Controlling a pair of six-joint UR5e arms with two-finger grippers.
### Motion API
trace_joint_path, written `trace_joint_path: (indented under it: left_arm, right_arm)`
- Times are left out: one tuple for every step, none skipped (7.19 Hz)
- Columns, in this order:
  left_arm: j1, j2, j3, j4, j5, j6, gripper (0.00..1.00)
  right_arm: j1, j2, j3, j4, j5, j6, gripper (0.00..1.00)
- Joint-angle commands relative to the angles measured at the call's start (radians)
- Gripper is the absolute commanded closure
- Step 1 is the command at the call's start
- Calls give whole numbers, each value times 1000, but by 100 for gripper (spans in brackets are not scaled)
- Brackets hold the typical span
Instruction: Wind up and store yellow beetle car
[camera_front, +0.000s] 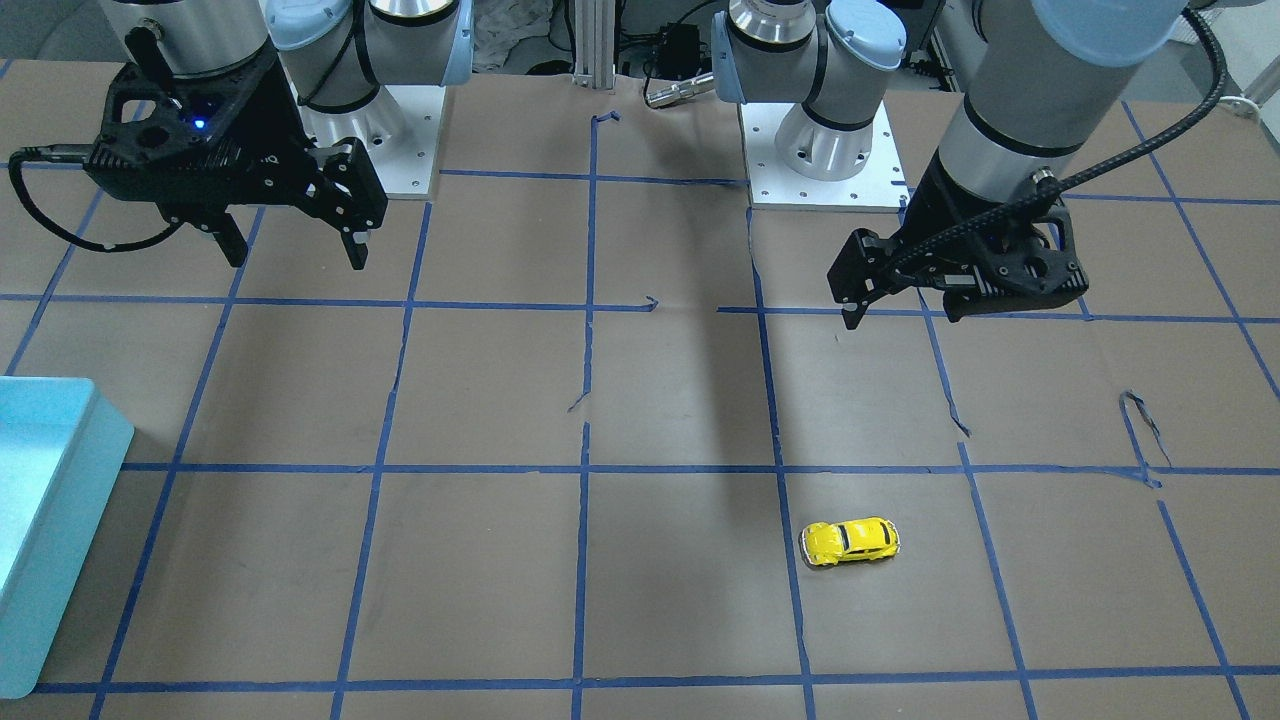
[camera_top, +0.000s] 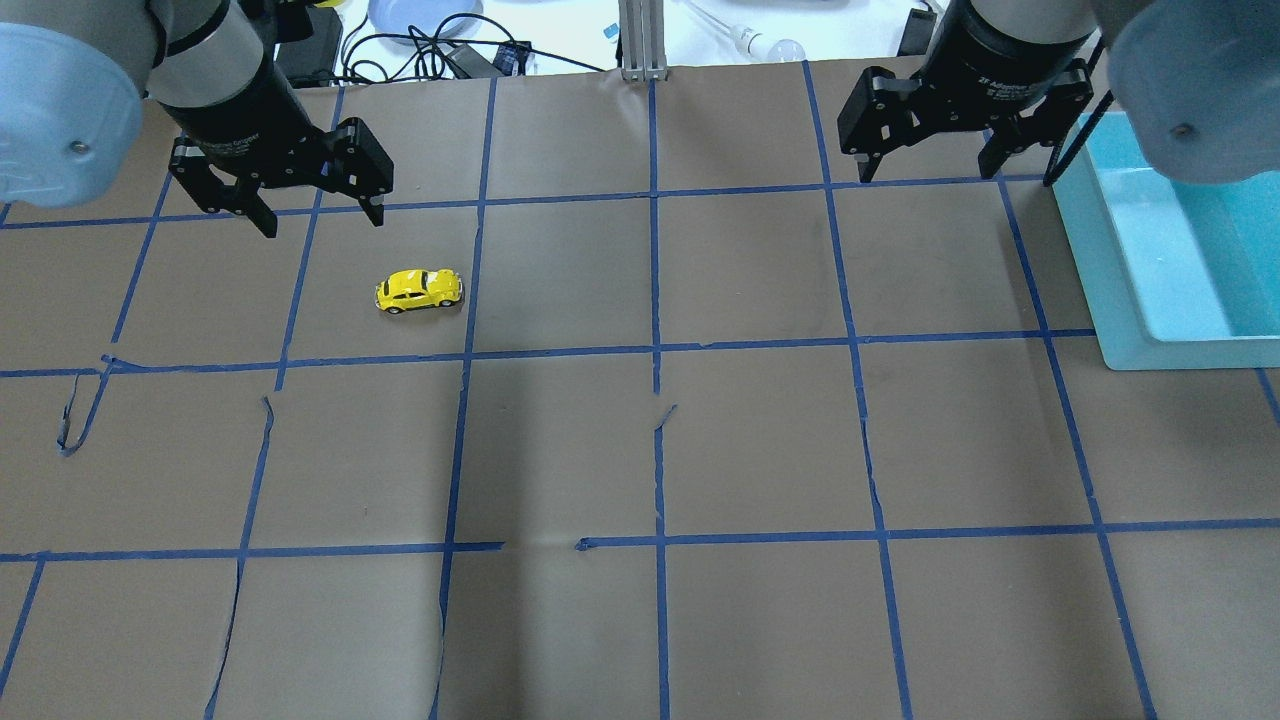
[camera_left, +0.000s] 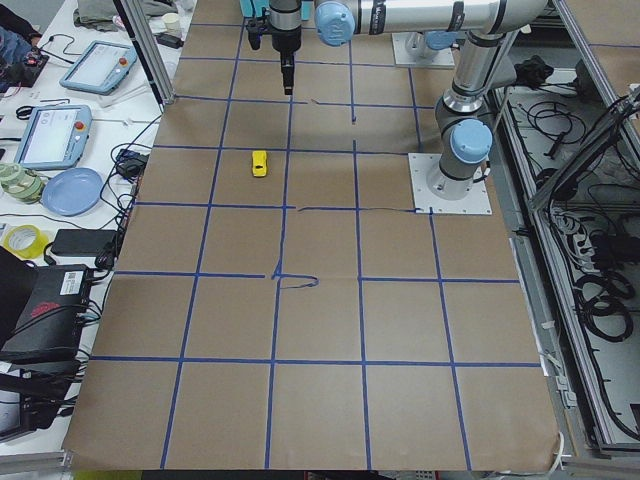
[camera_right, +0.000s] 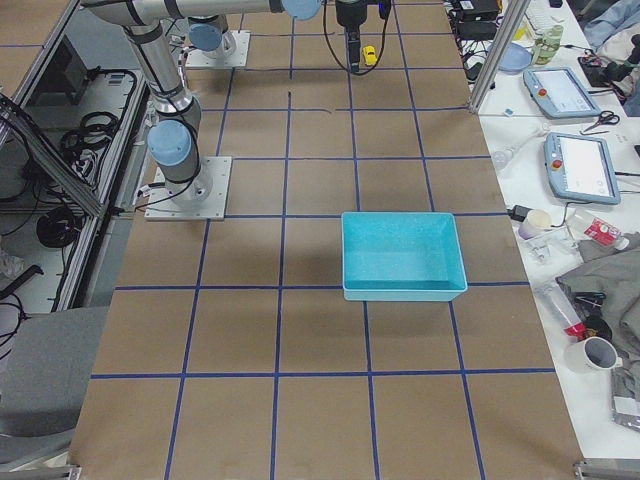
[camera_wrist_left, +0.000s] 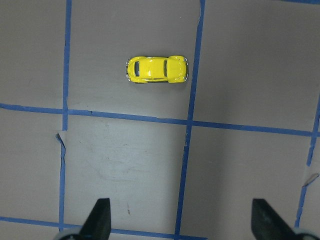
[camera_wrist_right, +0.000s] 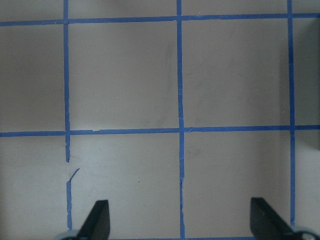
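The yellow beetle car (camera_top: 419, 290) stands on its wheels on the brown paper, on my left half of the table. It also shows in the front view (camera_front: 850, 541), the left wrist view (camera_wrist_left: 156, 69) and both side views (camera_left: 259, 163) (camera_right: 369, 55). My left gripper (camera_top: 322, 222) is open and empty, raised above the table, behind and to the left of the car (camera_front: 900, 318); its fingers (camera_wrist_left: 98, 218) frame bare paper short of the car. My right gripper (camera_top: 926, 172) is open and empty, raised near the bin (camera_front: 297, 262); its fingers (camera_wrist_right: 98, 218) show only paper.
A light blue bin (camera_top: 1120, 300) stands at the table's right side, open at the top (camera_right: 403, 255), and shows at the front view's left edge (camera_front: 50, 520). Brown paper with a blue tape grid (camera_top: 655, 350) covers the table. Arm bases (camera_front: 820, 150) stand at the back.
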Motion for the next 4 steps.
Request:
trace_joint_path:
  left_arm:
    - [4, -1, -13, -3, -2, 5, 0]
    - [11, -19, -28, 8, 4, 27, 0]
    - [19, -24, -46, 120, 5, 10, 0]
    - [36, -31, -60, 187, 5, -93, 0]
  right_arm:
    - [0, 0, 0, 0, 0, 0, 0]
    - [0, 0, 0, 0, 0, 0, 0]
    - [0, -2, 0, 0, 0, 0, 0]
    - [0, 0, 0, 0, 0, 0, 0]
